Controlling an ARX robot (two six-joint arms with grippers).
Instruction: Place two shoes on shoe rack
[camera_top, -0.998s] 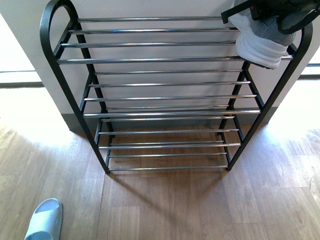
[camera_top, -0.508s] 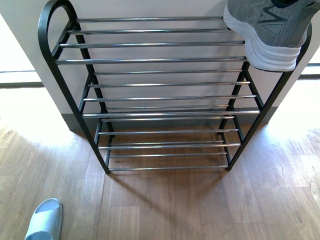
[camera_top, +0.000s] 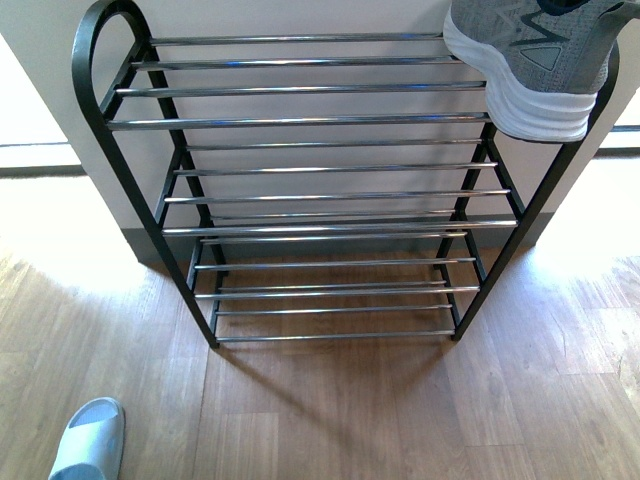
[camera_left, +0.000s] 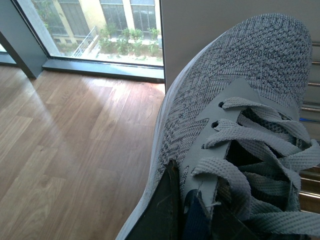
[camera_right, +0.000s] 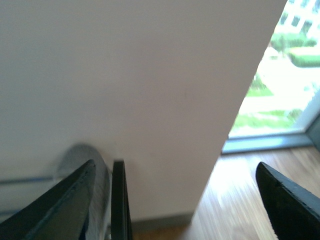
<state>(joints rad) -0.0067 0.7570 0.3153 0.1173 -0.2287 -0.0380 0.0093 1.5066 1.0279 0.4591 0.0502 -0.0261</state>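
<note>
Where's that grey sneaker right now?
In the front view the grey sneaker is at the top right, over the right end of the top tier of the shoe rack, its white sole overhanging the front rod.

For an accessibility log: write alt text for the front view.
A grey sneaker is at the top-right corner of an otherwise bare shoe rack, its white sole overhanging the front rod. The rack stands on wood floor against a pale wall; a pale slipper lies at lower left.

Front camera looks down on the rack (camera_top: 300, 121) and shoe (camera_top: 530, 60). The left wrist, very close, shows a second shoe. The right wrist faces the wall (camera_right: 150, 75).
</note>
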